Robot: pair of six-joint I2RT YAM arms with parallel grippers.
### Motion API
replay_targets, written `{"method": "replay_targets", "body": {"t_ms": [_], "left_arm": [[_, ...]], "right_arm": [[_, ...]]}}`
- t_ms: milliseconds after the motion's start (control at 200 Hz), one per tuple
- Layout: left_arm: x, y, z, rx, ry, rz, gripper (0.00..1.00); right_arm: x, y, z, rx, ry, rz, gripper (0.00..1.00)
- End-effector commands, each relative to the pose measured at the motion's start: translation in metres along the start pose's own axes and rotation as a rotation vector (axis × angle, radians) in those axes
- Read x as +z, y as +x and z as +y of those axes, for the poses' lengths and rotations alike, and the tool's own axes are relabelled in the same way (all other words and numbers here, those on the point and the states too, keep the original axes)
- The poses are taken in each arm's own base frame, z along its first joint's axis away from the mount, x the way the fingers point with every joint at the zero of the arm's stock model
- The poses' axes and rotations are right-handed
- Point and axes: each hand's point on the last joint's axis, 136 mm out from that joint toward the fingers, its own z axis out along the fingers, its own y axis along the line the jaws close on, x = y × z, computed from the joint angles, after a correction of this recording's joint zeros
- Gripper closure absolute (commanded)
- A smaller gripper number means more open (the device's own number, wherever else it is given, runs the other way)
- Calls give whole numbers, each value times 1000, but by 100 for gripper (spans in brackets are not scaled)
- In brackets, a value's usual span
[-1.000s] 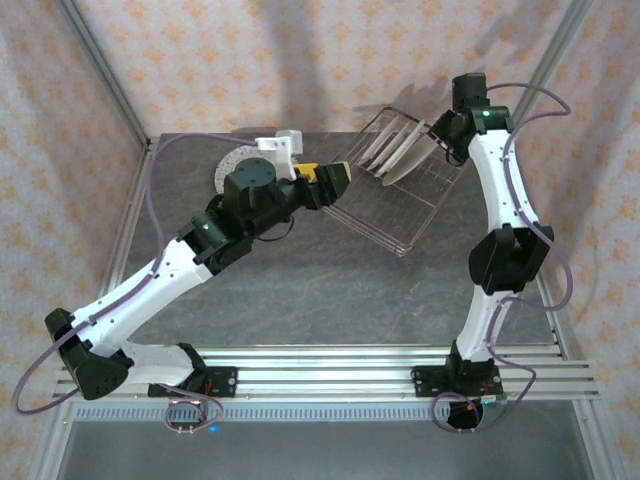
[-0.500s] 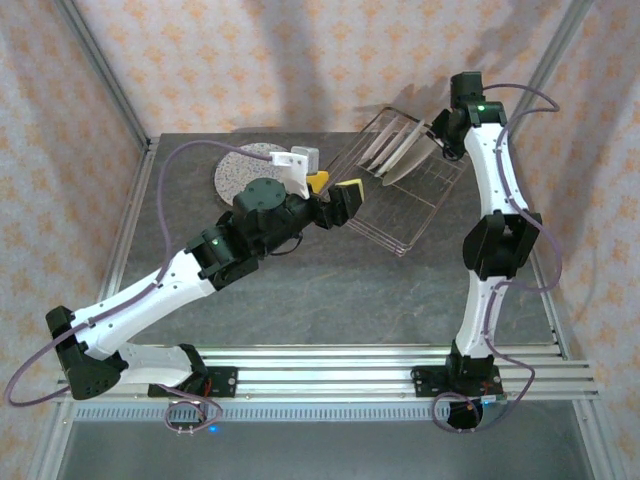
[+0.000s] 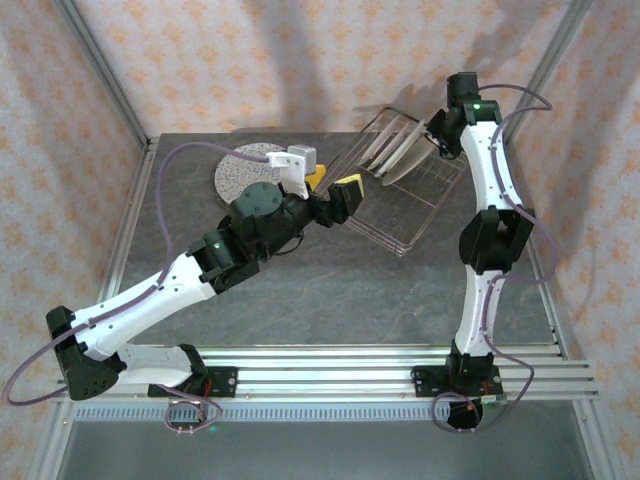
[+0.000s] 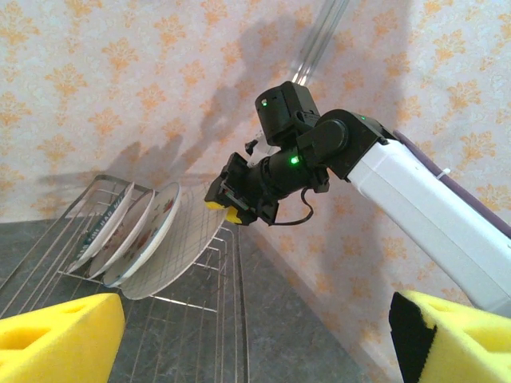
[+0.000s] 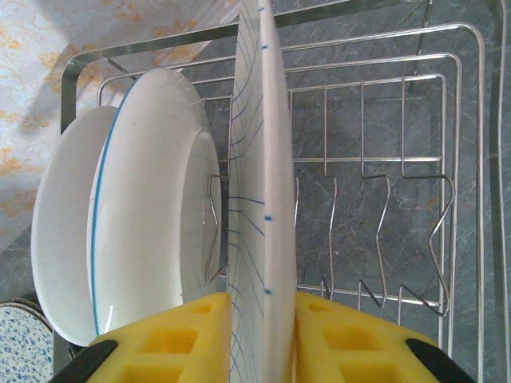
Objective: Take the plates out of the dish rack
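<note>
Near edge of worktop (image 3: 330, 300): 2 arm bases side by side.

Out from the left base toward centre: left end effector (image 3: 333, 185), released. Yellow pads (image 4: 60, 335) wide apart, nothing between them. Hovering just off the near-left side of the dish rack (image 3: 400, 195) and aimed at it.

Just left of and behind that wrist, flat on the worktop: speckled plate (image 3: 240, 168). Outside the rack, partly covered by the wrist.

Further back, right of centre: dish rack set at an angle on the worktop, near half bare wire. At its far end, 4 plates on edge between prongs, leaning.
- Nearest the bare wire: plaid plate (image 5: 259, 199), largest, pale with thin blue-purple lines.
- Behind it: blue-rimmed plate (image 5: 152, 239).
- Behind that: 2 more plates.
- In left wrist view: plate with red shapes (image 4: 156, 227) among the smaller ones.

Farthest: right end effector (image 3: 437, 135) at the rack's far right side. Clenched on the rim of the plaid plate, 1 of its foam fingers (image 5: 172, 343) flat against each face. Plaid plate seated in the rack, lower edge down among the prongs.
</note>
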Motion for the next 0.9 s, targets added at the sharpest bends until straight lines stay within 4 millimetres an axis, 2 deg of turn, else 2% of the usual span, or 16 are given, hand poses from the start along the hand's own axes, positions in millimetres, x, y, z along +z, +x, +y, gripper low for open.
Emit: {"method": "replay_targets", "body": {"t_ms": [0,175,315,525,896], "left_arm": [[-8,-16,-3,5,6,-59,13],[-8,-15,-3,6,6,-56,13],[-6,-13,-3,2,7,-51,12],[-5,-12,-3,-4,6,-53,11],[-5,-11,-3,-12,9,-51,11]], "right_arm": [[-2,-3,-1,-7,5,3,78],[-7,-4,-1,-10,9,-4,88],[-19,-9,4,-17,12,-37,100],[-47,-16,9,-19,39,-103,100],[-81,-15,2,-26,95,-154,100]]}}
